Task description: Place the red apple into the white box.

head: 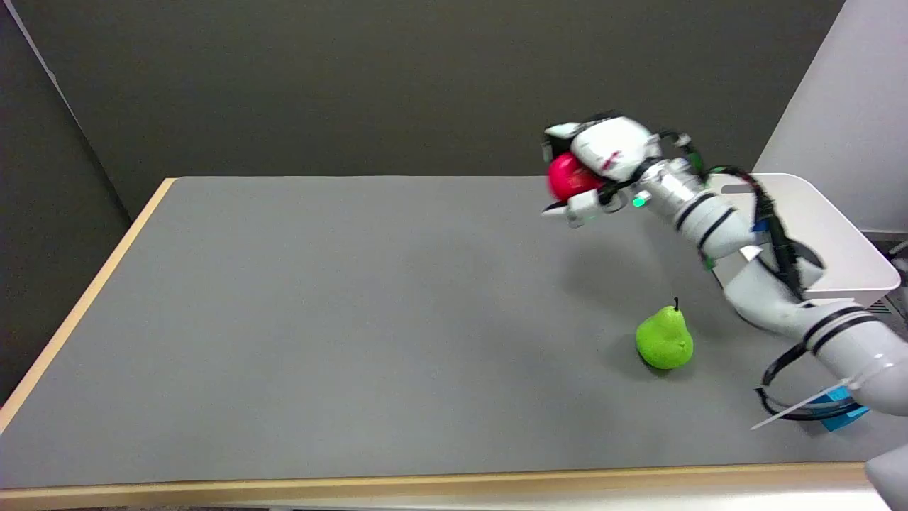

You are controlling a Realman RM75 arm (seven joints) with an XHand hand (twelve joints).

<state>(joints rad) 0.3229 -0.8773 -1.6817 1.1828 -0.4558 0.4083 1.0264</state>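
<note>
The red apple (567, 177) hangs in the air above the table's far right part, held in my right hand (599, 167), whose fingers wrap over its top and right side. Only the apple's left half shows; the hand hides the rest. The white box (837, 241) stands at the table's right edge, to the right of the hand and partly behind my right forearm. The hand and apple are left of the box, not over it.
A green pear (665, 339) stands upright on the grey table (319, 319), in front of the hand and below the forearm. A blue item (840, 411) lies near the arm at the lower right. A wooden edge runs along the table's left and near sides.
</note>
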